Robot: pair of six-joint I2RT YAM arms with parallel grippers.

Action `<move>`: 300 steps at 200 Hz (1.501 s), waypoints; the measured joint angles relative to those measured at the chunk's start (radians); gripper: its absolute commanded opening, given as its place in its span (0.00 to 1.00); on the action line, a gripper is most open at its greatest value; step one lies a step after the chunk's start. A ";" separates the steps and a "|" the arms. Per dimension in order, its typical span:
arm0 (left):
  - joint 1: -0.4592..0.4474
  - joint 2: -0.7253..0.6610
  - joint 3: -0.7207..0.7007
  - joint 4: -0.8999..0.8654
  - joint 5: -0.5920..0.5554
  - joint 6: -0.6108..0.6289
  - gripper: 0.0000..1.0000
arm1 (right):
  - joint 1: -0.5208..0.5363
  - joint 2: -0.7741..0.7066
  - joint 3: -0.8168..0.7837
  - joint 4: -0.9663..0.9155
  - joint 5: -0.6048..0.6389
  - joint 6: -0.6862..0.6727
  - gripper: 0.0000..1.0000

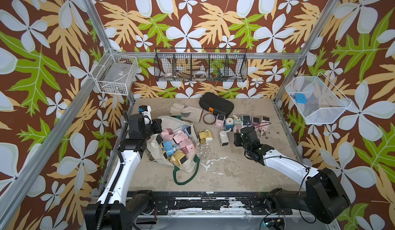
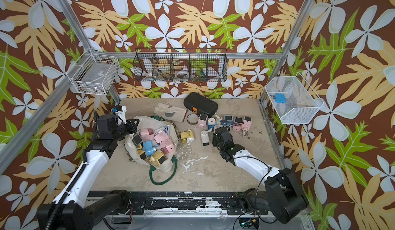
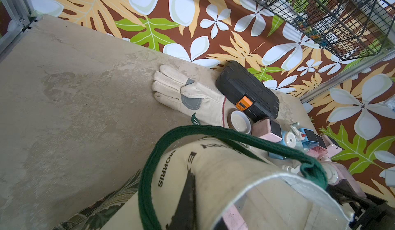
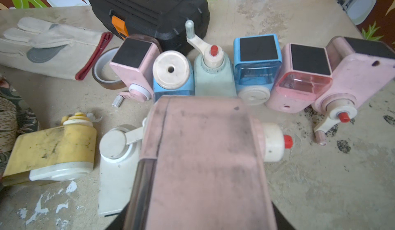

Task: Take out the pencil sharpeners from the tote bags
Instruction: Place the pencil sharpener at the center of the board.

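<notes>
The left gripper pinches the tote bag rim; away from the bag, the right gripper clasps a rigid, likely light pink sharpener across its flat sides.

Tote bag lies left, sharpeners heaped inside — right of it a row of sharpeners, case behind, glove left of case.

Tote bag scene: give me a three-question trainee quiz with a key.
1. True or false: the tote bag is empty.
2. The right gripper holds: A) a pink sharpener B) the tape roll C) the glove.
3. What colour is the loose sharpener lying nearest the bag on the table?
Key: 1 false, sharpeners lie inside; 2 A; 3 yellow.
</notes>
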 measured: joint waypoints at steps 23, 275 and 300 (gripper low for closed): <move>0.000 0.000 0.000 0.000 0.000 0.000 0.00 | -0.003 0.021 -0.021 0.004 -0.005 0.007 0.44; 0.000 0.000 0.000 0.000 0.000 0.000 0.00 | 0.006 0.180 0.015 0.099 -0.256 0.032 0.84; 0.000 0.000 0.000 0.000 0.000 0.000 0.00 | 0.035 0.102 0.013 0.073 -0.202 0.026 0.83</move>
